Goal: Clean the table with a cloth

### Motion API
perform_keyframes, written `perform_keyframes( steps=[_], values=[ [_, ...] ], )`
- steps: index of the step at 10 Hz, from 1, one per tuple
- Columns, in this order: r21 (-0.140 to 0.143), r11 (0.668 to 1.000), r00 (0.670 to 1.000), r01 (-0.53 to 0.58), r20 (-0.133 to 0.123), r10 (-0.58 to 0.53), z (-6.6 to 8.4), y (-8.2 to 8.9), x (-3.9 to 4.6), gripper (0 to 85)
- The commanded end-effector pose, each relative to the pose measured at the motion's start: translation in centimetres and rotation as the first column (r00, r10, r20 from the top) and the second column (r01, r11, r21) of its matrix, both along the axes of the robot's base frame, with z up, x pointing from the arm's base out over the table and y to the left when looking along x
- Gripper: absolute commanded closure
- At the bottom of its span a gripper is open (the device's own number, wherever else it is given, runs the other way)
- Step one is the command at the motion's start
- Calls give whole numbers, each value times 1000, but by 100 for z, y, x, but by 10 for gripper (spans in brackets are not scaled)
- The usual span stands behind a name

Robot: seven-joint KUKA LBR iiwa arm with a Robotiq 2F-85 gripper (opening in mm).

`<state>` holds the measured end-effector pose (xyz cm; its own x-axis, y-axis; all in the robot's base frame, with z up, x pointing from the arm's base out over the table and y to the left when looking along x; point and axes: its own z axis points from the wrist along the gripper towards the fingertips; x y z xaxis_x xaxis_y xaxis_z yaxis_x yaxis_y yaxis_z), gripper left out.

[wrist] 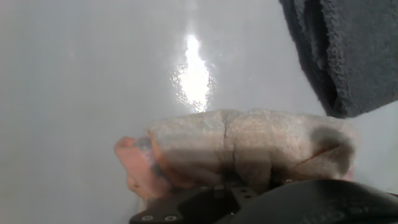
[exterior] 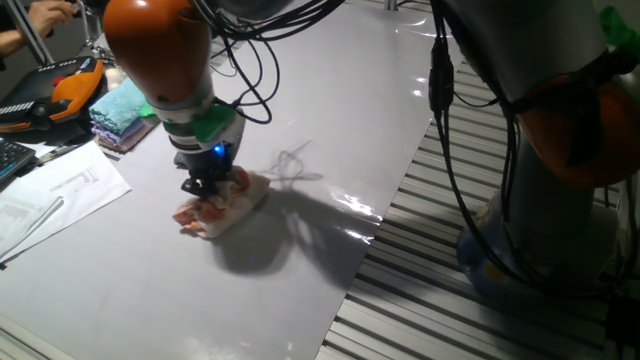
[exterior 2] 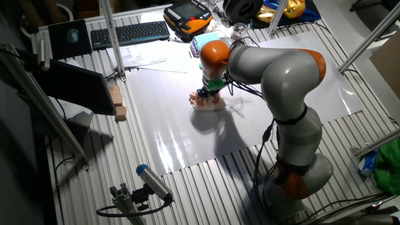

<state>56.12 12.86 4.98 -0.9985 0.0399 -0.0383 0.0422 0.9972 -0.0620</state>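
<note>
The cloth (exterior: 238,196), a small pink and peach towel, lies bunched on the glossy light grey table (exterior: 330,120), left of its middle. My gripper (exterior: 207,190) points straight down onto it and is shut on a fold of the cloth, pressing it against the surface. From the other fixed view, the cloth (exterior 2: 209,104) shows under the gripper (exterior 2: 208,95), near the far part of the table (exterior 2: 175,137). In the hand view the cloth (wrist: 249,146) fills the lower middle, gathered up into the black fingers (wrist: 205,202).
Bare table lies just beyond the pink cloth. A teal towel (exterior: 120,103) sits on a stack at the back left, beside papers (exterior: 50,195) and an orange handheld controller (exterior: 75,90). Slatted metal grating (exterior: 420,270) borders the table's right edge.
</note>
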Motion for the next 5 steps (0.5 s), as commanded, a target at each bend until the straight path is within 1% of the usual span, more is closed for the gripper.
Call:
perform_keyframes(
  steps=[1, 3, 5],
  values=[
    [5, 1000, 1000, 0, 0, 0, -12, -22, -38, 850],
    [24, 1000, 1000, 2, -6, -2, -39, -54, -151, 850],
    [50, 999, 1000, 14, -20, -13, -15, -48, -244, 850]
  ],
)
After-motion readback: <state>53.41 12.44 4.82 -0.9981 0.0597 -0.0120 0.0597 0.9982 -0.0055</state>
